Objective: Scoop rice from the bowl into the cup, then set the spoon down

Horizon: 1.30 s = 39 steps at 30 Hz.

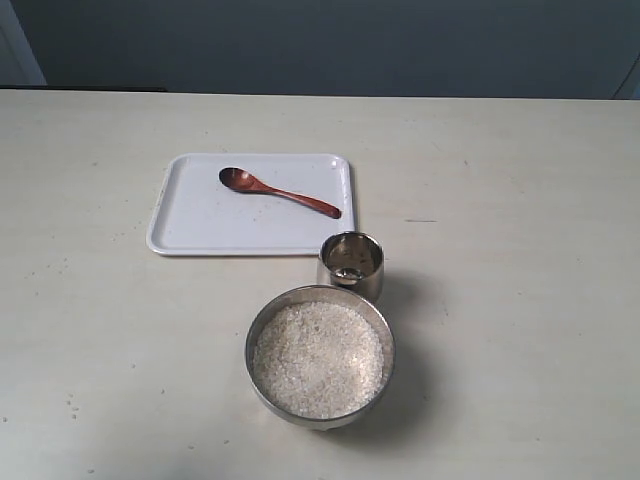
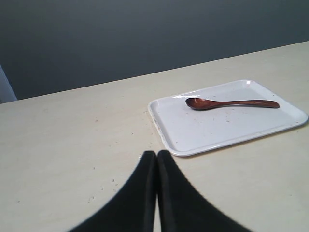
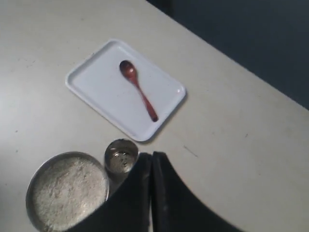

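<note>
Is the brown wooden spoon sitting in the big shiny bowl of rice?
No, the reddish-brown wooden spoon lies on the white rectangular tray, apart from the wide steel bowl.

On the left gripper [image 2: 156,153], two matte black fingers [image 2: 140,193]: smooth, broad at the base, sweeping inward in concave curves to narrow rounded tips, with only a thin pale seam between. On the right gripper [image 3: 145,155], the same matte black pair, same flared, tapering outline, with a faint grey sheen along the inner edges.
</note>
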{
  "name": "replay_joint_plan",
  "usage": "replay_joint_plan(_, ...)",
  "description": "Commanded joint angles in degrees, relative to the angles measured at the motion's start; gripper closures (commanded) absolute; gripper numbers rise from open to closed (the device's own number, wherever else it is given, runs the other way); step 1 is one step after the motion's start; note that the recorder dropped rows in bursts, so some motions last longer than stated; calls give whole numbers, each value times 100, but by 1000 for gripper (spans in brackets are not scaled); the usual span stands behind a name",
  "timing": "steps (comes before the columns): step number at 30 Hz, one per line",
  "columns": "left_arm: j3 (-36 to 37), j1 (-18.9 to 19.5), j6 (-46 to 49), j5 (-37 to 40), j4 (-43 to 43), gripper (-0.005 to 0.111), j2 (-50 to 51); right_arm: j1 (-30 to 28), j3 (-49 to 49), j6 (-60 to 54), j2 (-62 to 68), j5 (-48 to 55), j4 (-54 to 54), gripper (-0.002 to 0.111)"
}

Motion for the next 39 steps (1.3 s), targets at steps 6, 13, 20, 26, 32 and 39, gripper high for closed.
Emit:
replay_joint_plan(6, -14, -13, -13, -85, 5, 106, -25, -1947, 1691, 1137, -1447, -1583, -91, 109)
replay_joint_plan(13, -14, -13, -13, -85, 5, 106, -25, -4021, 4310, 909, -3225, -3070, 301, 109)
replay_joint_plan(20, -14, -13, -13, -85, 5, 106, -25, -4780, 7045, 161, -5336, -5107, 559, 109)
replay_joint_plan(26, -14, -13, -13, -85, 5, 106, -25, -4918, 8314, 195, -6402, -6260, 779, 109)
replay_joint_plan(32, -14, -13, -13, -85, 5, 106, -25, -4940, 8734, 195, -6663, -6326, 801, 109)
replay_joint_plan(39, -14, -13, -13, -85, 5, 106, -25, -4940, 8734, 195, -6663, -5885, 817, 109)
